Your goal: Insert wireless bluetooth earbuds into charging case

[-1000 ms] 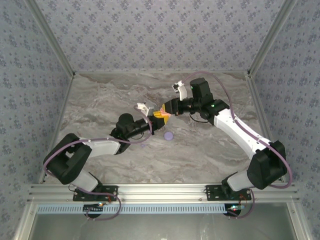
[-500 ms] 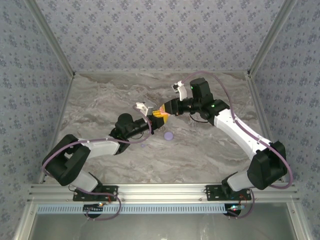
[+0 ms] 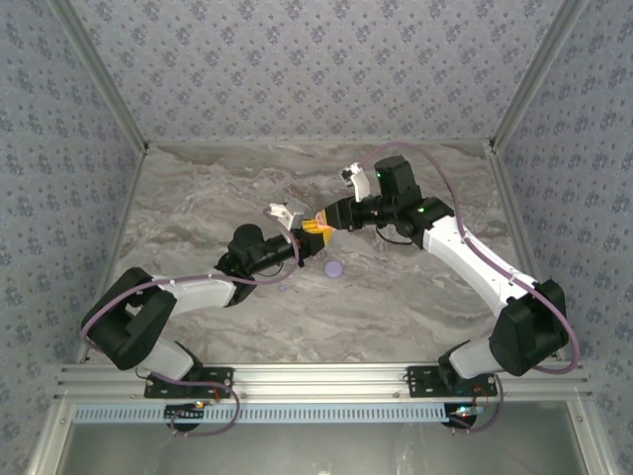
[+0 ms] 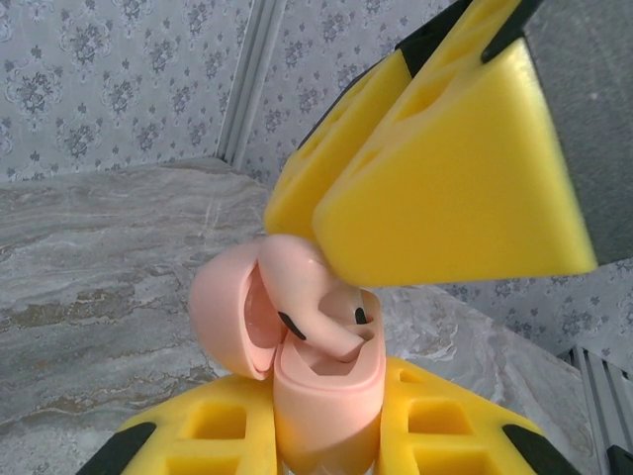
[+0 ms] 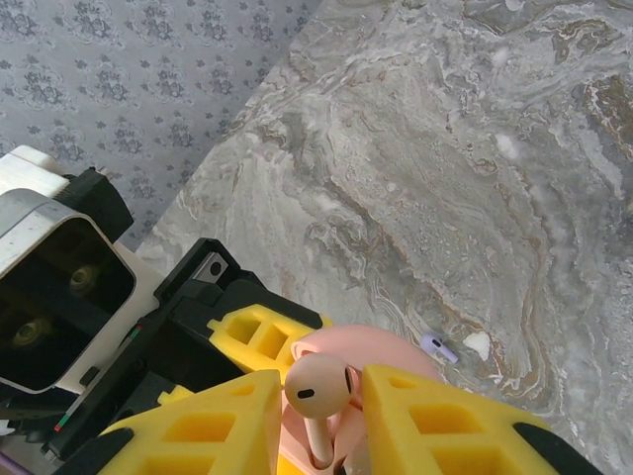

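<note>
Little has shifted since a second ago. Lavender earbud (image 5: pixel 438 346) lies loose on table (image 3: pixel 415 287), lavender disc (image 3: pixel 334 267) near. Left gripper (image 4: pixel 326 435) clamps open pink case (image 4: pixel 321 396). Pink earbud (image 5: pixel 313 386) stands stem-down in it between right gripper (image 5: pixel 323 416) jaws; pinching or loose, cannot tell.

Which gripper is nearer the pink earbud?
Right. The right gripper has its fingers either side of the pink earbud; the left gripper holds the open case under it.

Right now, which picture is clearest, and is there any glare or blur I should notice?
Top external: even soft light, no hard shadows, fine detail too small. Left wrist: clearest on the pink case, faint sheen on the pink earbud. Right wrist: marble table sharp, no glare.
</note>
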Controlling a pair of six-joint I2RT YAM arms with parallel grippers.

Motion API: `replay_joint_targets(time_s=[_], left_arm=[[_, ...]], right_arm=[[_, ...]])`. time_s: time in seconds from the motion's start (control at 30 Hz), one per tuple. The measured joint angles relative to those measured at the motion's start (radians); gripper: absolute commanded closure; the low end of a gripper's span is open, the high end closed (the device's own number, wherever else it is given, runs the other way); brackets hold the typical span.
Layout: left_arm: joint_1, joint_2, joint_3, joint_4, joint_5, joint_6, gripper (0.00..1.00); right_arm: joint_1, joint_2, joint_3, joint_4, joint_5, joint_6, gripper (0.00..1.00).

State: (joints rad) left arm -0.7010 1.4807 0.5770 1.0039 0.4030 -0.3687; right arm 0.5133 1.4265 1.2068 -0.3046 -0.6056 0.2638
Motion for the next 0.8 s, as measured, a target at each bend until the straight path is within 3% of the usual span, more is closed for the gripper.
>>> replay_joint_targets(time_s=[0.8], left_arm=[[-0.003,-0.073,0.000,-0.183,-0.006,0.138,0.84]], right_arm=[[0.019,0.000,0.010,-0.100,0.041,-0.067,0.73]])
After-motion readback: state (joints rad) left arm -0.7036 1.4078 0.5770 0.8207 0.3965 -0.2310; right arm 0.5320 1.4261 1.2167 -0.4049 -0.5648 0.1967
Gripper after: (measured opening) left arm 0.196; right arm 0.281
